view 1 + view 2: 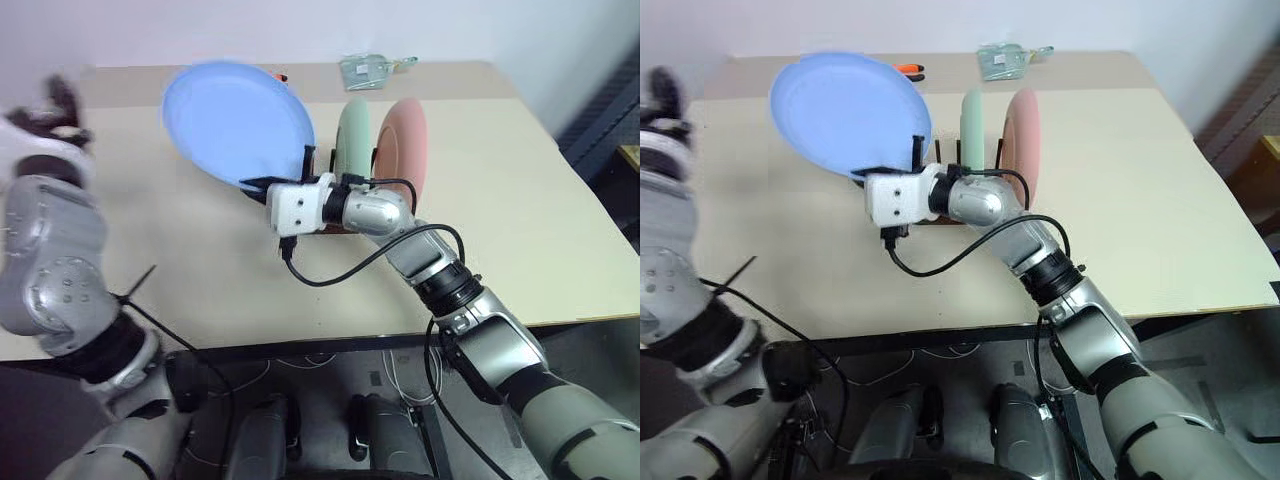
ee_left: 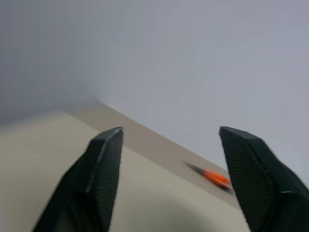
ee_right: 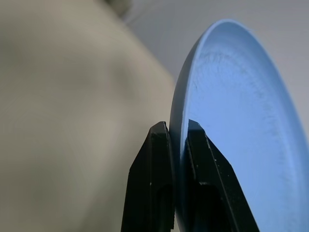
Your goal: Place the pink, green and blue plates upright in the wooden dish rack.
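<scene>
Your right gripper has its fingers clamped on the rim of the blue plate, one finger on each face of the edge. You hold that plate lifted off the beige surface, tilted with its hollow face toward the head camera, just to the left of the wooden dish rack. Little of the rack shows, since your right wrist and its black cable cross in front of it; you can make out dark wood below the plates and a thin upright peg at the blue plate's right edge.

The green plate and the pink plate stand upright side by side in the rack, green to the left and pink to the right, both edge-on to the head camera. The blue plate's edge sits close to the green one, though you cannot tell whether they touch.

Your left gripper is raised at the far left, well apart from the plates, with its fingers spread wide and nothing between them.

Near the surface's far edge lies an orange-handled tool, possibly a marker or a cutter, and further right a small clear packet.
</scene>
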Controlling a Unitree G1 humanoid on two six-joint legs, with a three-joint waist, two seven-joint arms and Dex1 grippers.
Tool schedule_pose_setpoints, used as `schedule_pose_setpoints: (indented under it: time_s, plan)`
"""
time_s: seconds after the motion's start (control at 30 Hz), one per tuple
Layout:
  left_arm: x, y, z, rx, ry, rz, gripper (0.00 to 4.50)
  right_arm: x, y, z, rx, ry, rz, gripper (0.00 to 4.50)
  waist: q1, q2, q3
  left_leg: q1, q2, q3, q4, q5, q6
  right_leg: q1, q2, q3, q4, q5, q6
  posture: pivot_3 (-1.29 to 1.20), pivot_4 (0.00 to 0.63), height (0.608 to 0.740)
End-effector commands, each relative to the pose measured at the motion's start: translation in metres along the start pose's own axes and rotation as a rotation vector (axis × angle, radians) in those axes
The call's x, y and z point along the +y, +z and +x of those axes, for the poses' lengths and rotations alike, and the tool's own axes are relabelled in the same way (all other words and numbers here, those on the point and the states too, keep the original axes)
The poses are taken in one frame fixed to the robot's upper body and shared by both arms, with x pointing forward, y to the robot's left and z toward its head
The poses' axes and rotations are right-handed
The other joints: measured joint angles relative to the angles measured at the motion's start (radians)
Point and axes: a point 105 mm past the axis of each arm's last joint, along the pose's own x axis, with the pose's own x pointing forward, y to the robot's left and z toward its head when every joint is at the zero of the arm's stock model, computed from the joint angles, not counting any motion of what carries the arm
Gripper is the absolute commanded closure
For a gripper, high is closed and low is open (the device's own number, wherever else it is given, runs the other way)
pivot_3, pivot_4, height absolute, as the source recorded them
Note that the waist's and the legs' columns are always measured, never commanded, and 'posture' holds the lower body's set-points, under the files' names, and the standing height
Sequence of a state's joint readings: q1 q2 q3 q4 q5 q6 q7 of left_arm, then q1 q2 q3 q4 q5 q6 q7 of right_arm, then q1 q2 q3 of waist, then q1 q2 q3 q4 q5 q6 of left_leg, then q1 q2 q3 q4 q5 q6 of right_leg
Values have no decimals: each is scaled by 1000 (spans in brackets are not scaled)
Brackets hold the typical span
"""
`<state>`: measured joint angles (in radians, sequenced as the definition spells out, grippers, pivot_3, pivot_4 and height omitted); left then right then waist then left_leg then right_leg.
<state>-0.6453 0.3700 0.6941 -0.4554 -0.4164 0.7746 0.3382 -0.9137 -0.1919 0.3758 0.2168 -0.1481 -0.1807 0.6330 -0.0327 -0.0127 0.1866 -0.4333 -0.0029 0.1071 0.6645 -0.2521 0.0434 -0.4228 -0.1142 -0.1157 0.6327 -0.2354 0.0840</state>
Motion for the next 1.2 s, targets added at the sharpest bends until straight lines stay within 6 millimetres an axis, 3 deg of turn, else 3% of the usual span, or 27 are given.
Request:
schedule_pose_setpoints:
  time_s: [0.03, 0.1, 0.2, 0.3, 0.4, 0.6, 1.2]
  plan:
    - [11, -17, 1, -1, -64, 250, 1473, -39, 46, -9, -177, -149, 219, 4500, -2, 0, 0, 0, 0, 0, -1, 0, 0, 0, 0, 0, 0, 0, 0, 0, 150, 740]
    - [-2, -57, -12, 101, -239, 403, 1473, -55, 60, -16, -266, -210, 466, 4500, 12, -2, -1, 0, 0, -1, 0, 0, 0, 1, 0, 0, 0, 0, 0, 0, 150, 740]
    - [-26, -119, -55, 231, -549, 603, 1473, -67, 68, -27, -359, -252, 853, 4500, 22, -1, -1, 0, -1, -1, 0, -2, -3, 1, -2, 0, 0, 0, -1, 0, 150, 740]
    - [-41, -150, -92, 274, -763, 662, 1473, -67, 57, -29, -320, -305, 1053, 4500, 18, -2, -1, 0, -2, 0, -2, -3, -4, -2, -4, 0, -2, 1, -2, 0, 150, 740]
    - [-50, -157, -107, 324, -824, 546, 1473, -65, 47, -31, -280, -359, 1189, 4500, 14, -1, -1, -2, 0, 0, -4, -2, -5, -6, -5, 2, -1, 2, -4, 0, 150, 740]
    - [-62, -163, -138, 400, -1018, 498, 1473, -61, 36, -33, -222, -417, 1277, 4500, 5, 1, -1, -2, 1, 4, -7, 1, -4, -9, -4, 2, 0, 1, -6, 0, 150, 740]
    - [-66, -165, -145, 421, -1045, 479, 1473, -57, 0, -31, -49, -531, 1466, 4500, 13, 1, -1, -2, 1, 4, -5, 1, -1, -8, -1, 2, 0, 1, -6, 0, 150, 740]
